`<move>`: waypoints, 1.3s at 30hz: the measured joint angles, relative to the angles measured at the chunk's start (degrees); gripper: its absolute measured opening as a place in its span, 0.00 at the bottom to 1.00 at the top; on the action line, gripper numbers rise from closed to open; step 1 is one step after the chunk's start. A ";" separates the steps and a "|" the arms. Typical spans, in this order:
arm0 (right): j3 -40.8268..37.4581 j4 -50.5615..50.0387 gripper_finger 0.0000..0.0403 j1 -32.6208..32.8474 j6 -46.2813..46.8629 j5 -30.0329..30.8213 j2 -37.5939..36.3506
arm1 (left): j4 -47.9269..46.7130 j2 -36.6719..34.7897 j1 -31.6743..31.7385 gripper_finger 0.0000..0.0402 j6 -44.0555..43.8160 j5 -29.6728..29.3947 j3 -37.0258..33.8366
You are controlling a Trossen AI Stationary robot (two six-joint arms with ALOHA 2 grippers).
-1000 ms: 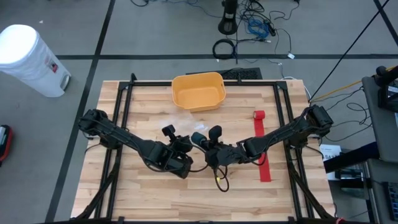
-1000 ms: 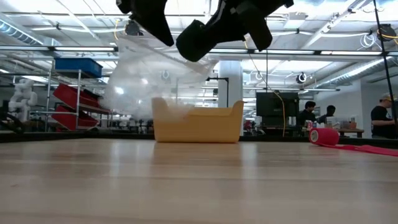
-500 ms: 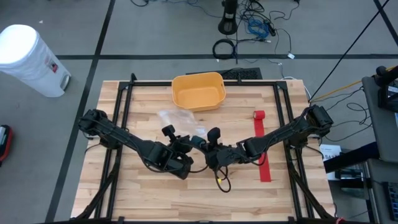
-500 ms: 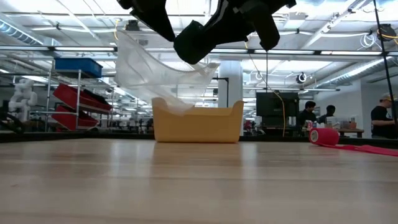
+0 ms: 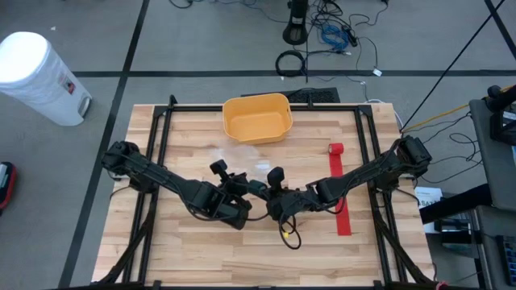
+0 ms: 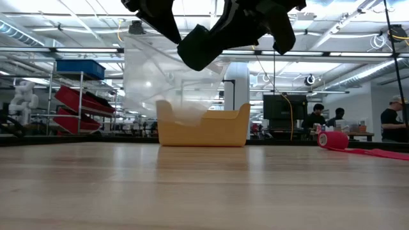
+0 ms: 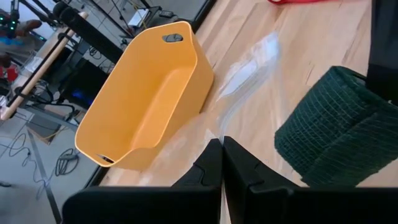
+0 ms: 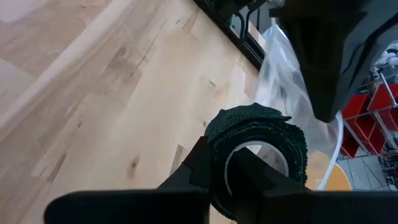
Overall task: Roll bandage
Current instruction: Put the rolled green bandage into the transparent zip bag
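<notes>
Near edge of the wooden tabletop (image 5: 201,250) is bare planks. Mid-table, both arms meet above the surface. Right gripper (image 8: 219,167) has its fingers clamped on a dark green bandage roll (image 8: 258,146), one finger through the core and one outside, roll held off the tabletop. In the left wrist view the same roll (image 7: 329,127) sits just beside the left gripper (image 7: 222,163), whose fingers are pressed together on the edge of a clear plastic bag (image 7: 245,78); the bag trails toward the bin. From the high view, left gripper (image 5: 242,190) and right gripper (image 5: 260,188) are nearly touching, w/ the bag (image 5: 238,157) spread thin betw. them and the bin. In the low view the bag (image 6: 169,80) hangs like a sheet from the arms, in front of the bin.

Right of centre, a red bandage (image 5: 339,189) lies partly unrolled: a long strip running along the tabletop w/ its roll end (image 5: 335,149) on the far side. Low view shows that red roll (image 6: 333,139) resting on the tabletop at right.

Farther back, a yellow bin (image 5: 256,118) stands upright near the far edge, open side up.

Beyond the table: a white trash can (image 5: 40,76) on the floor, far left. People (image 6: 327,118) in the room behind.
</notes>
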 joint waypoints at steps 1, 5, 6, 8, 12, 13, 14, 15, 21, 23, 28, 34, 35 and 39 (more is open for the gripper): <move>0.00 0.36 0.06 0.00 0.00 0.03 0.00 | 0.04 0.00 -0.04 0.00 0.00 0.00 0.00; -0.02 3.59 0.06 -0.03 0.48 2.09 0.00 | 0.83 0.00 -0.04 0.00 0.32 0.42 0.00; -0.02 4.09 0.06 -0.13 0.83 2.79 0.00 | 1.78 0.00 -0.05 0.00 1.34 0.79 0.00; -0.02 4.89 0.06 -0.53 2.55 3.16 0.00 | 4.40 0.00 -0.30 0.00 3.62 1.11 0.00; -0.02 4.80 0.06 -1.21 5.70 2.72 -0.02 | 9.94 -0.07 -0.92 0.00 8.85 1.03 0.00; -0.02 4.20 0.06 -1.49 6.43 2.51 -0.02 | 10.61 -0.07 -0.96 0.00 9.82 1.06 0.00; -0.02 3.35 0.06 -1.78 7.29 2.40 -0.02 | 10.86 -0.07 -0.98 0.00 10.12 1.12 0.00; -0.02 2.15 0.06 -2.04 7.95 1.91 -0.02 | 10.75 -0.07 -0.98 0.00 10.10 1.11 0.00; -0.02 -2.16 0.06 -2.35 9.16 -1.47 -0.02 | 9.03 -0.07 -0.98 0.00 9.99 -0.12 0.00; -0.02 -2.35 0.06 -2.37 8.77 -1.47 -0.11 | 8.62 -0.07 -0.94 0.00 9.95 -0.64 0.00; -0.02 -1.91 0.06 -1.85 9.09 0.44 -1.62 | 7.36 -0.07 -0.94 0.00 9.89 -1.20 0.00; -0.02 -0.56 0.06 -1.60 13.01 1.69 -4.21 | 7.44 -0.07 -0.92 0.00 9.88 -1.20 0.00; -0.02 -0.69 0.06 -1.51 13.55 1.66 -4.53 | 7.52 -0.07 -0.90 0.00 9.88 -1.16 0.00; -0.02 -0.94 0.06 -1.11 17.20 1.55 -6.16 | 7.59 -0.07 -0.92 0.00 9.90 -1.18 0.00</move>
